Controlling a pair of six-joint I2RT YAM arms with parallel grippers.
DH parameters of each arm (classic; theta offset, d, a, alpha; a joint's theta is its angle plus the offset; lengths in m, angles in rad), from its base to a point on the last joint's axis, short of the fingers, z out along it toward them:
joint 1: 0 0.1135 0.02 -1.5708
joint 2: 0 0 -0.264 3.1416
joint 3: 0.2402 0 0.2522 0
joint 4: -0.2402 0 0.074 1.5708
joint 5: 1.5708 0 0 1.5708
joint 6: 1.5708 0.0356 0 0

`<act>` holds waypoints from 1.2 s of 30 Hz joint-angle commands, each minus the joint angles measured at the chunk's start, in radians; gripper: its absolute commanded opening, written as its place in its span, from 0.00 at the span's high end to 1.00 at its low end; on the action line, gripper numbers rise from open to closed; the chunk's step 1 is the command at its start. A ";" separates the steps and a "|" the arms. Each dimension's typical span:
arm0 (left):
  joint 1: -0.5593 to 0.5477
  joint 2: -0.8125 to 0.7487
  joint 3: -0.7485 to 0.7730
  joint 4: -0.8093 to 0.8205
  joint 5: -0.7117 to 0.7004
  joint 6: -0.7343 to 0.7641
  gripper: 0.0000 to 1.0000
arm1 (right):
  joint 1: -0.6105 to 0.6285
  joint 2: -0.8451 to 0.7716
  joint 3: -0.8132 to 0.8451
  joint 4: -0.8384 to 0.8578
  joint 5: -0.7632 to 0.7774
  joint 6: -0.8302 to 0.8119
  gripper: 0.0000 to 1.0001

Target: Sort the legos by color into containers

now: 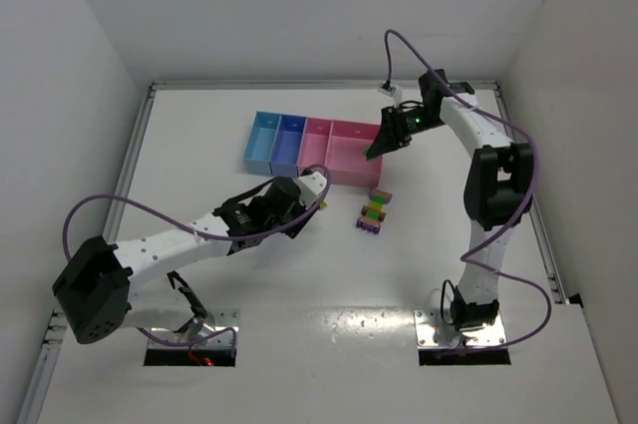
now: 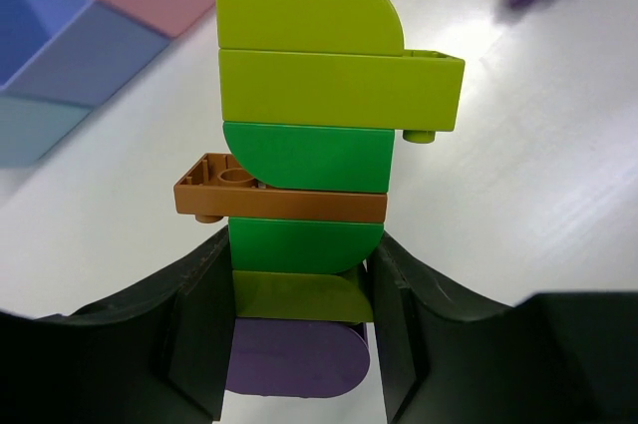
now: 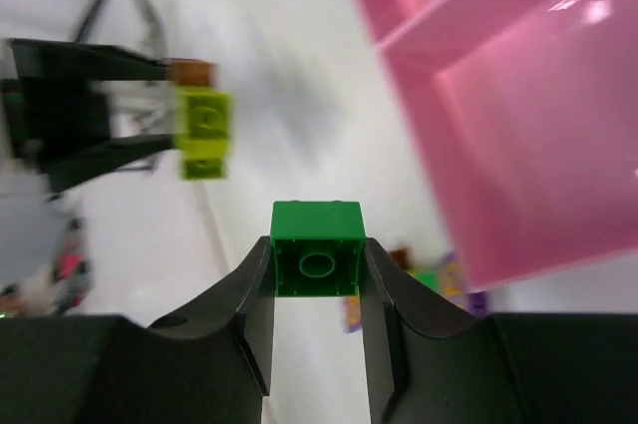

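left tool (image 2: 299, 279) clamping multicolour stack (image 2: 309, 115), right tool (image 3: 317, 266) pinching green brick (image 3: 317, 234) (near pink bin (image 3: 538, 125))

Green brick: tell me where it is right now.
The green brick is pinched in the right tool, raised beside the right edge of the wider pink bin, beyond the loose lego strip in the top view.

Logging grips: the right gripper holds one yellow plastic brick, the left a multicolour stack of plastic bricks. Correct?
No, the single plastic brick in the right gripper is green, not yellow, as the right wrist view shows. The left gripper does hold a multicolour stack of plastic bricks.
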 commanded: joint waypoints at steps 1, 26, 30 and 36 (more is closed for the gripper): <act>0.045 -0.045 0.002 -0.014 -0.024 -0.029 1.00 | 0.035 -0.073 -0.048 0.470 0.244 0.327 1.00; 0.068 -0.045 0.044 0.045 0.035 0.031 1.00 | 0.200 -0.016 0.045 0.059 -0.186 0.172 0.30; 0.059 -0.036 0.062 0.045 0.047 0.040 1.00 | 0.226 -0.027 0.031 0.039 -0.186 0.159 0.28; 0.021 -0.036 0.096 0.054 0.047 0.029 0.99 | 0.278 -0.027 0.065 0.028 -0.155 0.159 0.20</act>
